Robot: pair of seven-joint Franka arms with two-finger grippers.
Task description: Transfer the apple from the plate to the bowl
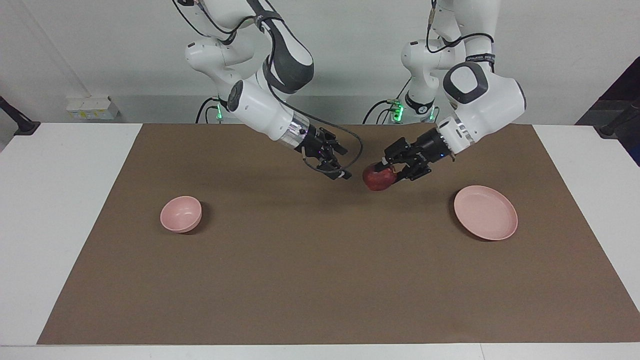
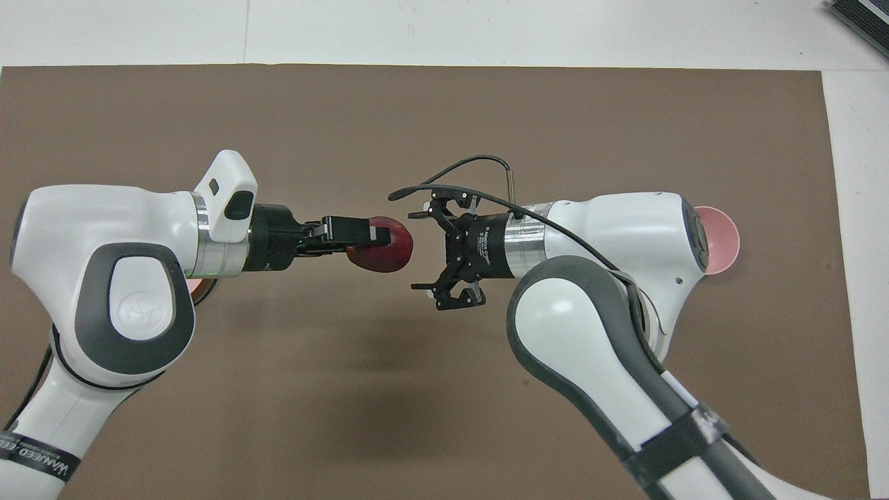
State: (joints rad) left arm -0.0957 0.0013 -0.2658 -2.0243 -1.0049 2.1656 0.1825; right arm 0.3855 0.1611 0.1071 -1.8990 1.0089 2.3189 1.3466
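While the apple (image 1: 378, 178) is held pinched in the left gripper (image 1: 391, 172) above mid-mat, clear of the plate (image 1: 485, 212), a handover is judged to be in hand. Just beside it, the right gripper (image 1: 336, 169) is presented with fingers spread. Next, closure on the apple's free side is called for, then carriage to the bowl (image 1: 181, 214).

Only partly readable text: a black band (image 2: 35, 455) low on the left arm in the overhead view carries white lettering, roughly "WANEED". A similar band (image 1: 479, 58) on that arm in the facing view has print too small to read. White print on the right gripper's black body (image 2: 486, 244) is illegible.
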